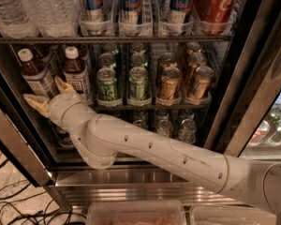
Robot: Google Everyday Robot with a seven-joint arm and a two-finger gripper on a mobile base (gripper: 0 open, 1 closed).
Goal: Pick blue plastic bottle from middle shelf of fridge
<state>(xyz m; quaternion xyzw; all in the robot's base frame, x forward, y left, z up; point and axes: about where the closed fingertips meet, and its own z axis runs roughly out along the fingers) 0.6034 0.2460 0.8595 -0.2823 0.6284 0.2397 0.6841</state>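
Two small blue plastic bottles with white caps and amber liquid stand at the left end of the middle shelf (178,107) of the fridge (131,178): one at the far left (33,72), one beside it (77,72). My gripper (49,93) is open, just in front of their lower halves. One tan fingertip (33,102) sits below the left bottle. The other fingertip (63,84) is against the bottom left of the right bottle. Neither bottle is held. My white arm crosses the lower shelf from the right.
Green cans (107,84) and gold cans (169,84) fill the rest of the middle shelf. Above stand large water bottles (51,8), blue-silver cans (131,3) and a red cola can (215,3). Short cans (187,130) sit below. A door frame (18,149) slants at the left.
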